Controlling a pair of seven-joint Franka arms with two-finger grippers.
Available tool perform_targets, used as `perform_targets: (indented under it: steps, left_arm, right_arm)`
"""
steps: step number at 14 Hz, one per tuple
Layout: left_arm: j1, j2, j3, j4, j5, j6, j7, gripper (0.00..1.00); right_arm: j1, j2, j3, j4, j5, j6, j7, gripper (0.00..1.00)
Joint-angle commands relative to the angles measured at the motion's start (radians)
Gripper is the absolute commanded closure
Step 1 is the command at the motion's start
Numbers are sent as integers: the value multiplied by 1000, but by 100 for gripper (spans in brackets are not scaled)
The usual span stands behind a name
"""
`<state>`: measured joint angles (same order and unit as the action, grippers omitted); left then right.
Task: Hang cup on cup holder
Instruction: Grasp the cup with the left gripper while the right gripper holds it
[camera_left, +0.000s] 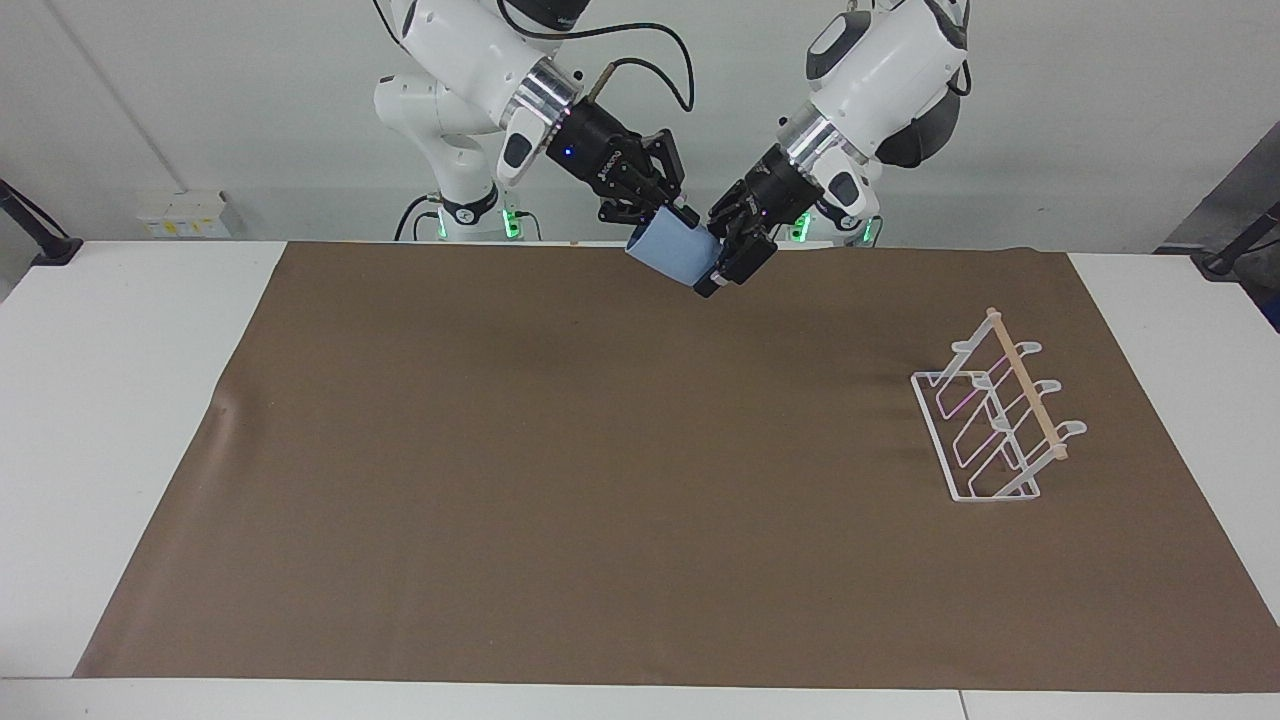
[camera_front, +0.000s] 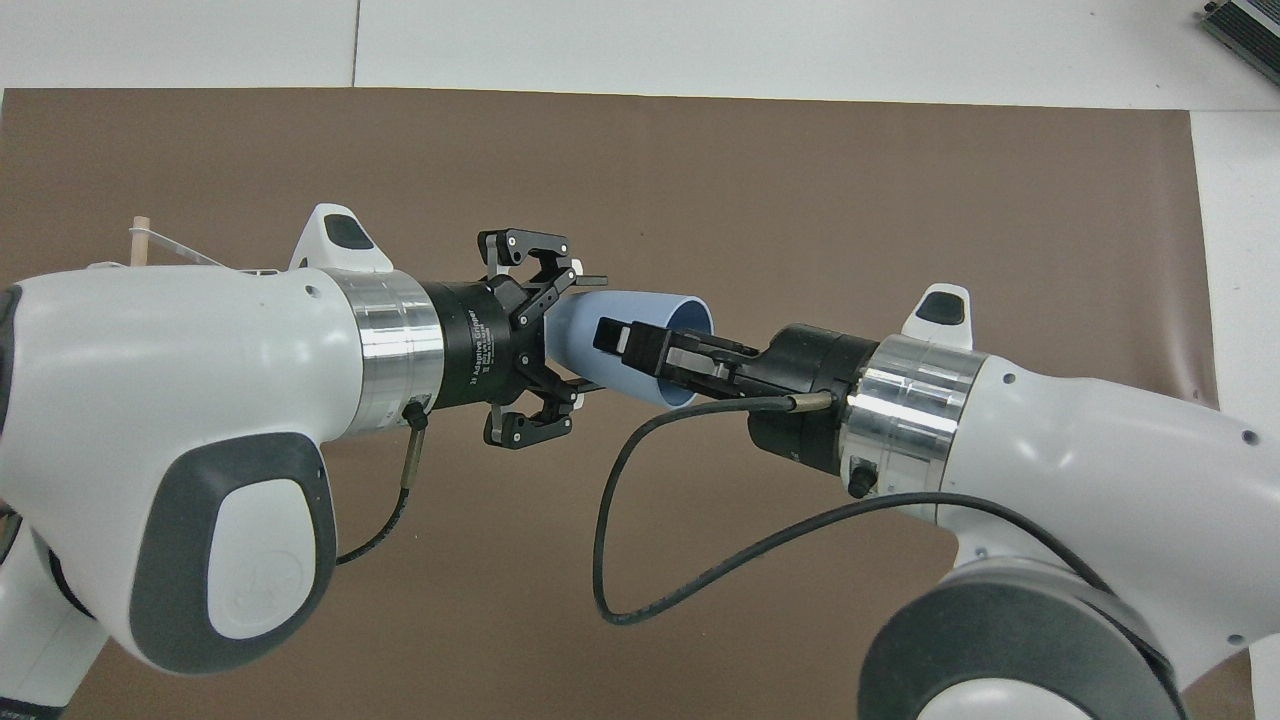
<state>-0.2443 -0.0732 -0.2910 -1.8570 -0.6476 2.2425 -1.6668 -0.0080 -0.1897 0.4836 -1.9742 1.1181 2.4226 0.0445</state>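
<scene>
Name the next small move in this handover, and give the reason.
Probably the left gripper should finish closing around the base: the right gripper still pinches the rim, while the left gripper does not hold the cup yet, and the cup holder stands at the left arm's end.
</scene>
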Motion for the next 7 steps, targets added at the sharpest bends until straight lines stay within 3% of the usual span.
perform_targets:
  steps: [1, 4, 5, 7]
  left_arm:
    - [-9, -34, 9, -39, -12, 17, 6, 100]
    - [-4, -34, 9, -40, -12, 15, 6, 100]
    - [-4, -34, 9, -39, -12, 15, 6, 100]
    - [-3, -36, 9, -42, -14, 11, 6, 100]
  right_arm:
    - [-9, -33, 12, -28, 29, 7, 17, 100]
    - [-9, -33, 12, -26, 29, 6, 34, 97]
    - [-9, -33, 12, -26, 29, 6, 63, 69]
    - [-9, -33, 13, -26, 29, 6, 78, 0]
